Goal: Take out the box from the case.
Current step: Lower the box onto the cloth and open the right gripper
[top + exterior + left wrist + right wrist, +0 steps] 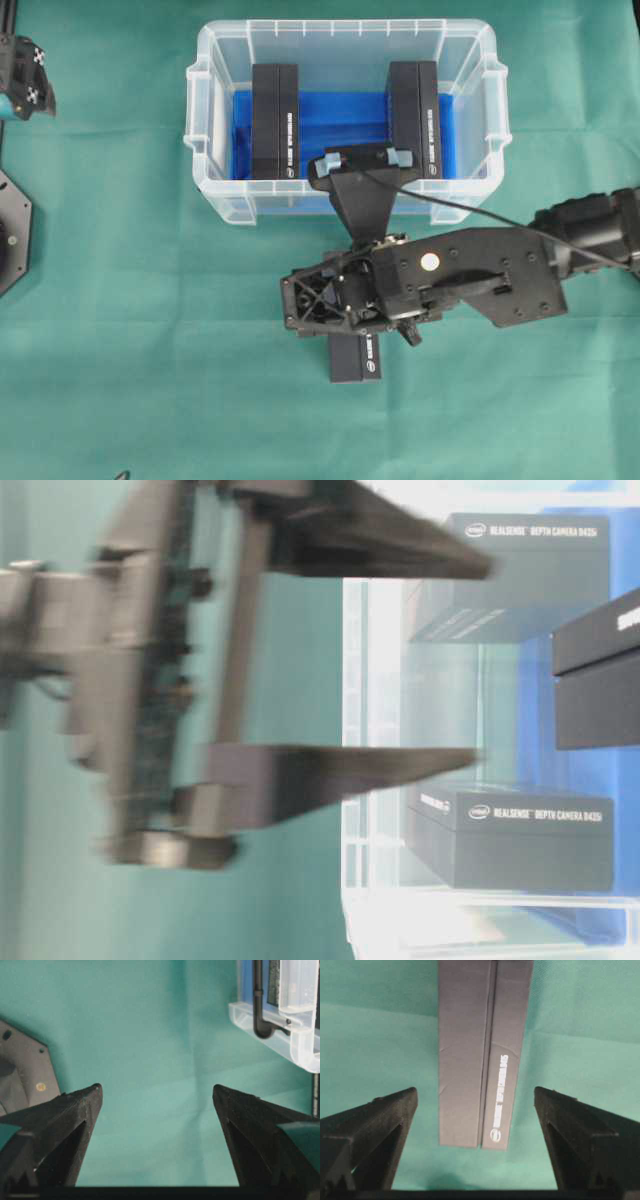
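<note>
1. Overhead exterior view: the case (215, 190) sits at the top of the green counter (120, 330), and two black boxes stand inside on its blue floor, the left box (275, 120) and the right box (415, 118), well apart from each other.
2. A third black box (355, 360) lies outside on the counter, just in front of the case and partly under the right arm's wrist.
3. The right hand (475, 1102) hangs over that outside box with its fingers spread wide, one on each side of it and holding nothing; in the right wrist view the box (480, 1050) lies clear between the two tips.
4. By the look of it, one box is already out and set down, so this step is the release and pull-away.
5. The next move likely calls for lifting clear without nudging the freed box, then reaching back over the near wall of the case for one of the two boxes inside.
6. The left hand (157, 1095) is parked off to the side over bare cloth, fingers wide apart and empty, with only a corner of the case (300, 1035) in its view.
7. Hard to make out: the table-level view is blurred, and the right arm hides most of the outside box and part of the case's front rim from above.
</note>
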